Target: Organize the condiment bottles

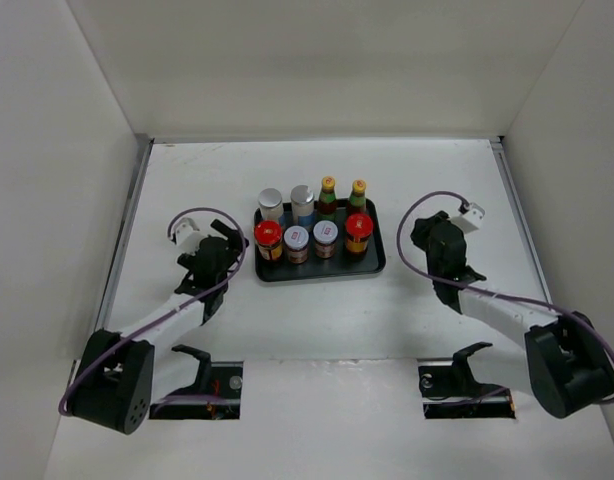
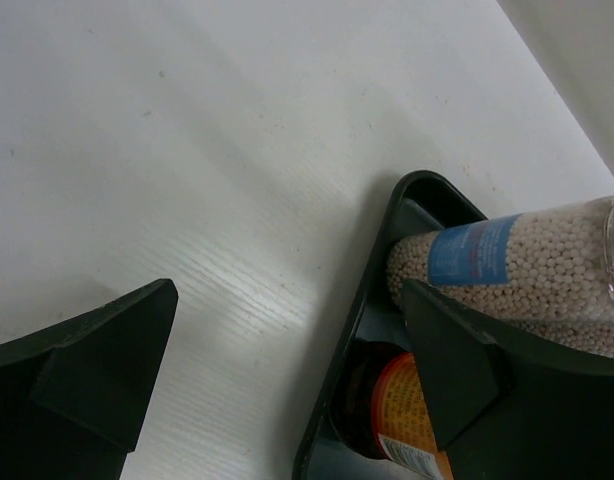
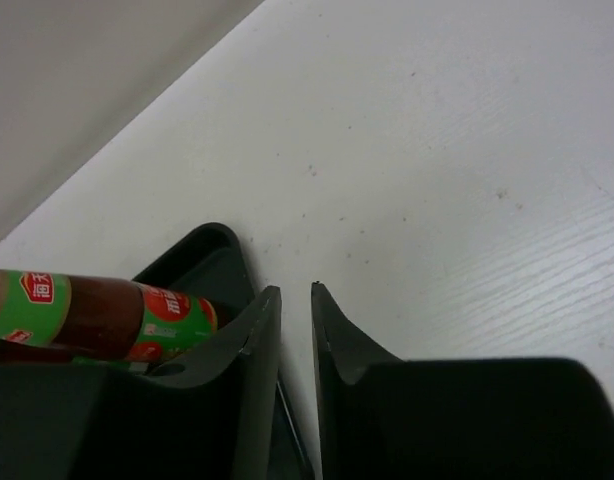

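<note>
The left gripper (image 2: 287, 298) hangs over the white worktop (image 1: 207, 180), just off the left end of the one black tray (image 1: 322, 273). Its jaws are spread wide with nothing between them. In the left wrist view its right finger (image 2: 467, 370) stands in front of the tray's left end, where a shaker full of pale beads and a red-capped jar show behind it.

All eight condiment bottles stand upright in the tray, in two rows of four.

Back row, left to right:
- two white shakers with silver lids, the first shaker (image 1: 271, 204) and the second shaker (image 1: 302, 203)
- two slim sauce bottles with yellow caps and green labels, the first sauce bottle (image 1: 328, 198) and the second sauce bottle (image 1: 358, 197)

Front row, left to right:
- one red-capped jar (image 1: 268, 241)
- two short silver-lidded jars, the first short jar (image 1: 296, 243) and the second short jar (image 1: 325, 238)
- the other red-capped jar (image 1: 358, 233)

The containers in each row stand close together. Whether neighbours touch cannot be told.

The right gripper (image 3: 293, 290) sits over the bare worktop off the right end of the tray. Its jaws are clenched to a thin slit and hold nothing. In the right wrist view a green-labelled sauce bottle and a corner of the tray show to the left of its fingers.
</note>
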Robot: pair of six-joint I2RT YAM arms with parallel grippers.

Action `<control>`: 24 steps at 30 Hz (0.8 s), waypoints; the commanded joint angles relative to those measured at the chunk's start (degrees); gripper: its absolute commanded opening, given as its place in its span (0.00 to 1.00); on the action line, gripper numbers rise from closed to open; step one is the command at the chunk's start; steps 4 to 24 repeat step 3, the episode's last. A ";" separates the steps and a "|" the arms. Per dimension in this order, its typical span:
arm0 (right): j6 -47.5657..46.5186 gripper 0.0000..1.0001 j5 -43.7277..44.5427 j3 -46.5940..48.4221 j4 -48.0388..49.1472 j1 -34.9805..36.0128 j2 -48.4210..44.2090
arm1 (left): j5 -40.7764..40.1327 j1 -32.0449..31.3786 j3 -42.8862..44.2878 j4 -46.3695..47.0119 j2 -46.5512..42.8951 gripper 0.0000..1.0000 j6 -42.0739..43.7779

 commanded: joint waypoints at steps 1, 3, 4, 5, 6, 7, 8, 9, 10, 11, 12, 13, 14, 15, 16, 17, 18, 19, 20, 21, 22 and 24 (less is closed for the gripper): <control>-0.39 0.23 -1.53 2.95 2.97 0.40 0.45 | 1.02 -0.21 0.06 4.10 0.78 1.00 0.51; -0.92 0.24 -1.44 3.04 3.23 0.84 0.45 | 1.20 -0.30 0.59 4.10 1.40 1.00 0.60; -0.92 0.24 -1.44 3.04 3.23 0.84 0.45 | 1.20 -0.30 0.59 4.10 1.40 1.00 0.60; -0.92 0.24 -1.44 3.04 3.23 0.84 0.45 | 1.20 -0.30 0.59 4.10 1.40 1.00 0.60; -0.92 0.24 -1.44 3.04 3.23 0.84 0.45 | 1.20 -0.30 0.59 4.10 1.40 1.00 0.60; -0.92 0.24 -1.44 3.04 3.23 0.84 0.45 | 1.20 -0.30 0.59 4.10 1.40 1.00 0.60; -0.92 0.24 -1.44 3.04 3.23 0.84 0.45 | 1.20 -0.30 0.59 4.10 1.40 1.00 0.60; -0.92 0.24 -1.44 3.04 3.23 0.84 0.45 | 1.20 -0.30 0.59 4.10 1.40 1.00 0.60; -0.92 0.24 -1.44 3.04 3.23 0.84 0.45 | 1.20 -0.30 0.59 4.10 1.40 1.00 0.60; -0.92 0.24 -1.44 3.04 3.23 0.84 0.45 | 1.20 -0.30 0.59 4.10 1.40 1.00 0.60; -0.92 0.24 -1.44 3.04 3.23 0.84 0.45 | 1.20 -0.30 0.59 4.10 1.40 1.00 0.60; -0.92 0.24 -1.44 3.04 3.23 0.84 0.45 | 1.20 -0.30 0.59 4.10 1.40 1.00 0.60; -0.92 0.24 -1.44 3.04 3.23 0.84 0.45 | 1.20 -0.30 0.59 4.10 1.40 1.00 0.60; -0.92 0.24 -1.44 3.04 3.23 0.84 0.45 | 1.20 -0.30 0.59 4.10 1.40 1.00 0.60; -0.92 0.24 -1.44 3.04 3.23 0.84 0.45 | 1.20 -0.30 0.59 4.10 1.40 1.00 0.60; -0.92 0.24 -1.44 3.04 3.23 0.84 0.45 | 1.20 -0.30 0.59 4.10 1.40 1.00 0.60; -0.92 0.24 -1.44 3.04 3.23 0.84 0.45 | 1.20 -0.30 0.59 4.10 1.40 1.00 0.60; -0.92 0.24 -1.44 3.04 3.23 0.84 0.45 | 1.20 -0.30 0.59 4.10 1.40 1.00 0.60; -0.92 0.24 -1.44 3.04 3.23 0.84 0.45 | 1.20 -0.30 0.59 4.10 1.40 1.00 0.60; -0.92 0.24 -1.44 3.04 3.23 0.84 0.45 | 1.20 -0.30 0.59 4.10 1.40 1.00 0.60; -0.92 0.24 -1.44 3.04 3.23 0.84 0.45 | 1.20 -0.30 0.59 4.10 1.40 1.00 0.60; -0.92 0.24 -1.44 3.04 3.23 0.84 0.45 | 1.20 -0.30 0.59 4.10 1.40 1.00 0.60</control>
